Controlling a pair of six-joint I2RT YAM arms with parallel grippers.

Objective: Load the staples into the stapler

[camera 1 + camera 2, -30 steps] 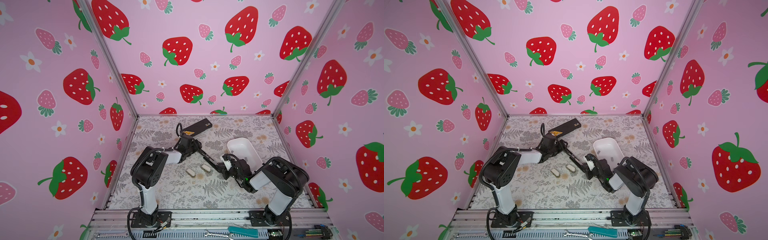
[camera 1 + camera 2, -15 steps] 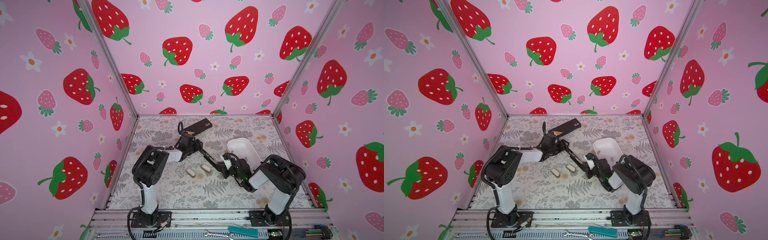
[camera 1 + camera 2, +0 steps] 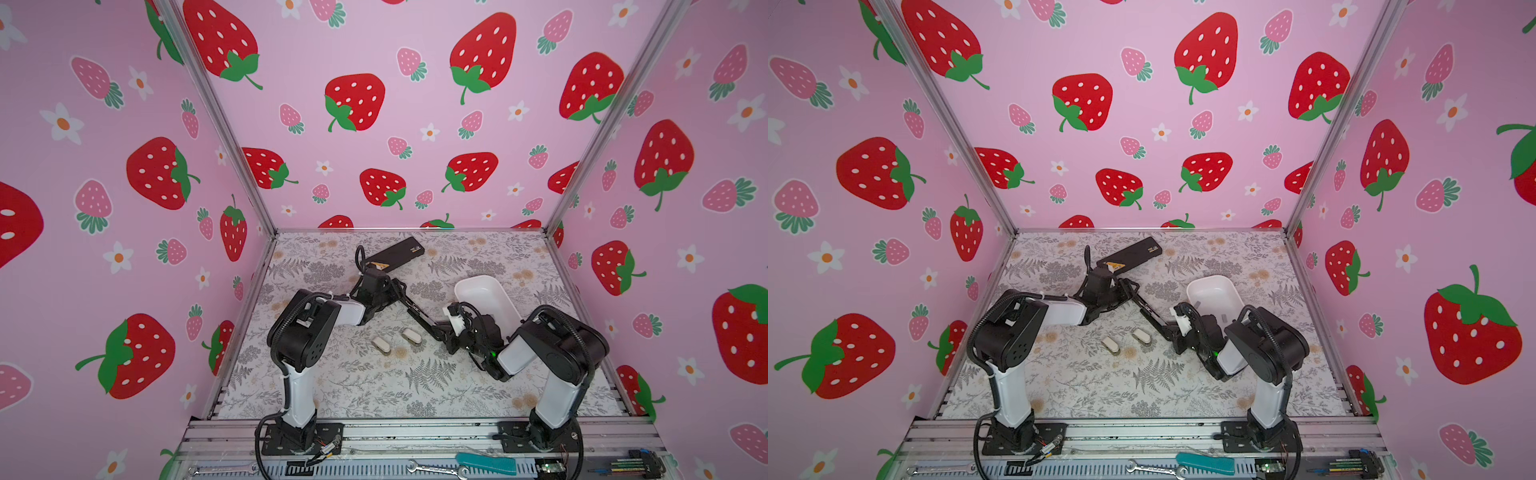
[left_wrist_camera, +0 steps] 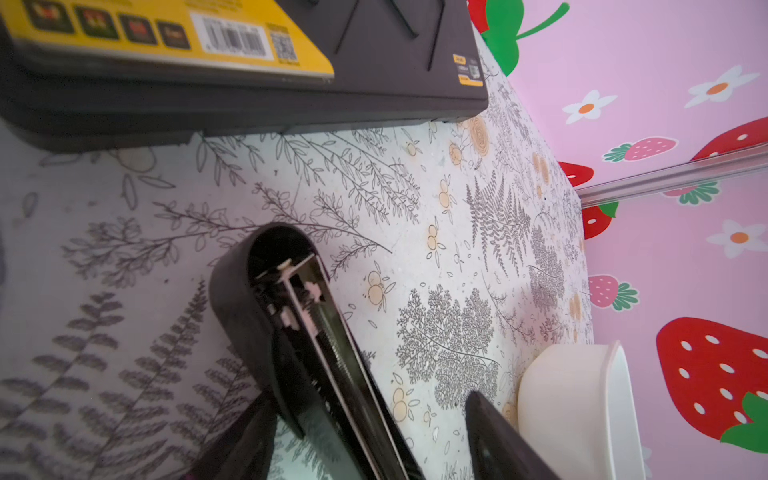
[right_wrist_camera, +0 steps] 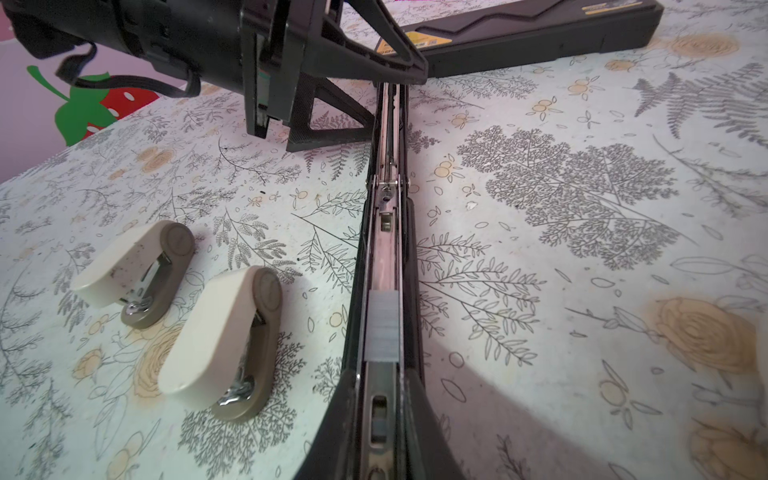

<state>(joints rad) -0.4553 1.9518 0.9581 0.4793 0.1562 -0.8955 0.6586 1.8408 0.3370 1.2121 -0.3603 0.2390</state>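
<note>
1. One long black stapler with a chrome magazine (image 3: 415,311) (image 3: 1148,309) (image 5: 384,249) (image 4: 299,332) lies folded out flat on the leaf-printed tabletop (image 3: 374,386). Its two halves run in one line between the two arms.
2. A short grey metallic strip of staples (image 5: 382,324) sits in that stapler's bare chrome channel. It is in the half nearer the right gripper (image 3: 446,334) (image 5: 382,415), short of the hinge (image 5: 386,187) at the stapler's middle.
3. The right gripper is clamped on the stapler's magazine end. In the right wrist view its black fingers (image 5: 332,415) press against both sides of the channel.
4. The left gripper (image 3: 392,291) (image 3: 1125,291) (image 4: 368,397) stands at the stapler's opposite end with its jaws apart. The rounded black lid end lies between the fingers, close against one, with bare tabletop showing before the other.
5. Two small cream-and-taupe mini staplers (image 3: 381,344) (image 3: 411,336) (image 5: 133,266) (image 5: 216,328) lie side by side just beside the long stapler. They are on its side toward the arm bases and do not touch it.
6. A flat black case with a yellow label (image 3: 395,253) (image 4: 374,50) (image 5: 519,29) lies beyond the stapler's lid end, toward the back wall and apart from the stapler.
7. A white rounded plastic tray (image 3: 482,297) (image 4: 582,395) stands on the stapler's far side from the mini staplers. In a top view, small grey strips (image 3: 1224,318) lie inside it, too small to make out further.
</note>
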